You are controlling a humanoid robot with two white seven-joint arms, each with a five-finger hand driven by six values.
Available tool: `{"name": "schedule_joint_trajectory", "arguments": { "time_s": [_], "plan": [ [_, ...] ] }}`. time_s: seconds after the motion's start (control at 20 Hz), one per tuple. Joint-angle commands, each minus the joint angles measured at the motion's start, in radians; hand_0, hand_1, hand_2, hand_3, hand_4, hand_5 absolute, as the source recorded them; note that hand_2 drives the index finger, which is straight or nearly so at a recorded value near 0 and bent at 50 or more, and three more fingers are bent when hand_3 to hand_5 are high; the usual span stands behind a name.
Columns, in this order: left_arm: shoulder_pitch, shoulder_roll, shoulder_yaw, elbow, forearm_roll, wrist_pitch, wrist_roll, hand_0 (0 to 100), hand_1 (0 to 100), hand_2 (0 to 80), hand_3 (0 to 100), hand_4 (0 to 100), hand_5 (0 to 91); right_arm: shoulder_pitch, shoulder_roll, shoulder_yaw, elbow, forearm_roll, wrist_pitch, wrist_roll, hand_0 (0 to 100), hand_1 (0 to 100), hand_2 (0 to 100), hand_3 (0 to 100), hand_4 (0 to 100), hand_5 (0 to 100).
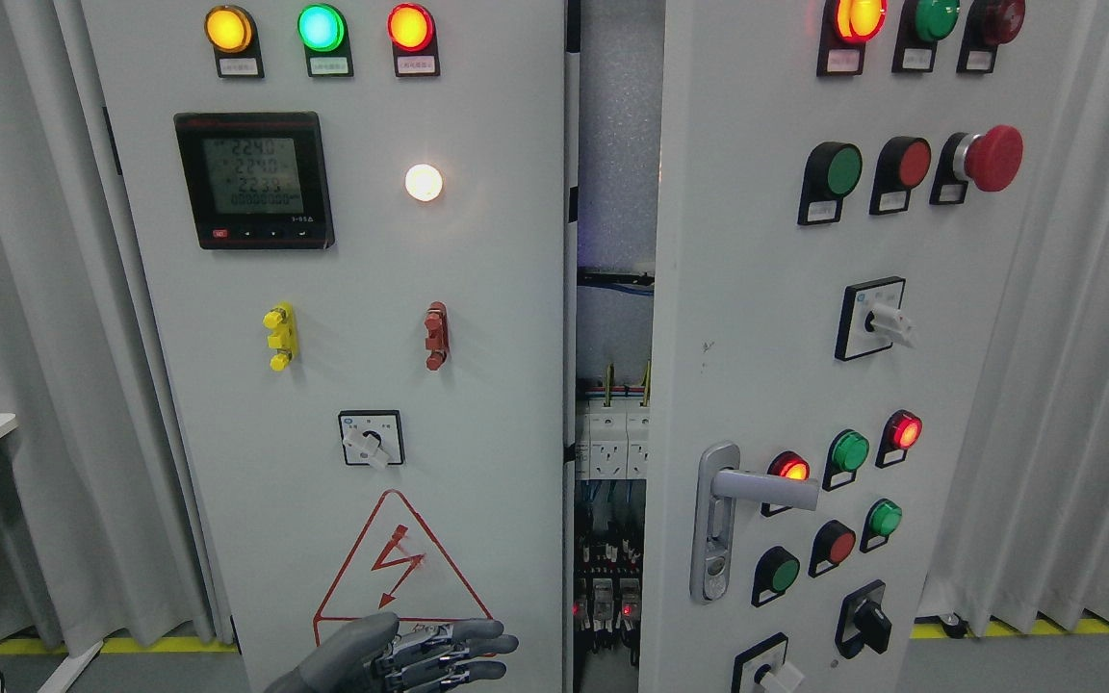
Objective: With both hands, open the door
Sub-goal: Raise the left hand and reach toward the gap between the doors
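Below-left of ajar right door (776, 318): left hand (420, 654), fingers extended.

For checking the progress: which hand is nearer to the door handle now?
Left. The left hand is low in front of the left door, left of the handle and below it, not touching. The right hand is out of view.

The right door (805, 366) of the grey cabinet stands partly open, swung outward, leaving a narrow gap. It carries coloured buttons and a silver lever handle (737, 510), pointing right, near its left edge.
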Motion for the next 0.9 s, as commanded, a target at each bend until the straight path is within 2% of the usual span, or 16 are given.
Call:
{"name": "schedule_joint_trajectory", "arguments": {
  "time_s": [0.0,0.25,0.5,0.65,0.85],
  "plan": [
    [-0.121,-0.185,0.142,0.058,0.026,0.13,0.005,29,0,2.8,3,3,0.0,0.0,-0.008,0.001,0.0,0.0,0.001,0.001,22,0,0,0,0,0],
    [-0.236,-0.203,0.138,0.08,0.027,0.162,0.019,29,0,2.8,3,3,0.0,0.0,-0.008,0.001,0.0,0.0,0.001,0.0,22,0,0,0,0,0],
    [-0.355,-0.272,0.135,0.146,0.023,0.204,0.022,29,0,2.8,3,3,0.0,0.0,-0.008,0.001,0.0,0.0,0.001,0.001,22,0,0,0,0,0],
    [-0.367,-0.272,0.074,0.151,0.027,0.199,0.041,29,0,2.7,3,3,0.0,0.0,-0.008,0.001,0.0,0.0,0.001,0.001,22,0,0,0,0,0],
    [-0.381,-0.294,0.063,0.177,0.029,0.198,0.061,29,0,2.8,3,3,0.0,0.0,-0.008,0.001,0.0,-0.001,0.001,0.0,22,0,0,0,0,0]
  ]
}}
